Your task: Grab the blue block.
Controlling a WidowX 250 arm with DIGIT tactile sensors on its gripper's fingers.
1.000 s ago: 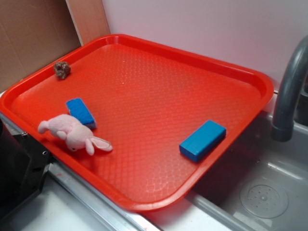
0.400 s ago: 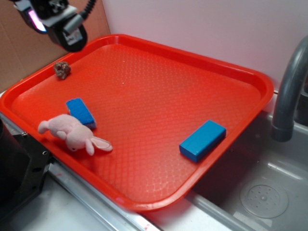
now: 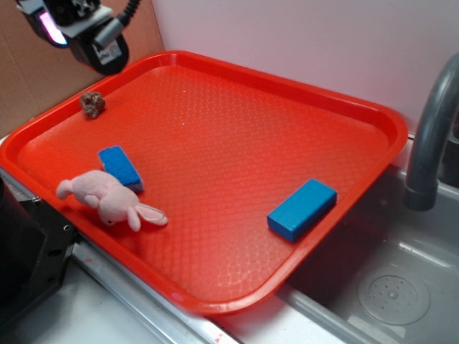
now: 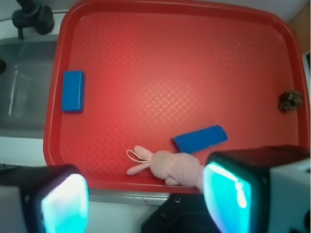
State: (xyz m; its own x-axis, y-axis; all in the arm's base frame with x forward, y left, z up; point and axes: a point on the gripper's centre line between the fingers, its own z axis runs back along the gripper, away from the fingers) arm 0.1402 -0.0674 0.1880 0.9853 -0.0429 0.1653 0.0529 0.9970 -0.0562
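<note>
Right now the gripper [image 3: 90, 36] hangs in the upper left of the exterior frame, above the far corner of the red tray [image 3: 215, 64], its jaws apart with nothing between them, as the wrist view shows. The blue block [image 3: 302, 208] lies flat near the tray's lower right rim, close to the sink [image 3: 394, 287] and the grey faucet [image 3: 430, 136], well apart from the gripper.

The likeliest slip, I judge, is a mix-up: the blue sponge pad [image 3: 120, 168] sits much nearer, touching the pink plush bunny [image 3: 107, 199], and a short descent would land on it instead. The block also lies just beside the rim, so a finger could strike the raised edge, or push the smooth brick along the tray rather than close on it.

Against the frame a moment earlier, the gripper has shifted only slightly; a second ago it was not in view. Block, pad, bunny and the small brown clump [image 3: 92, 104] have not moved
</note>
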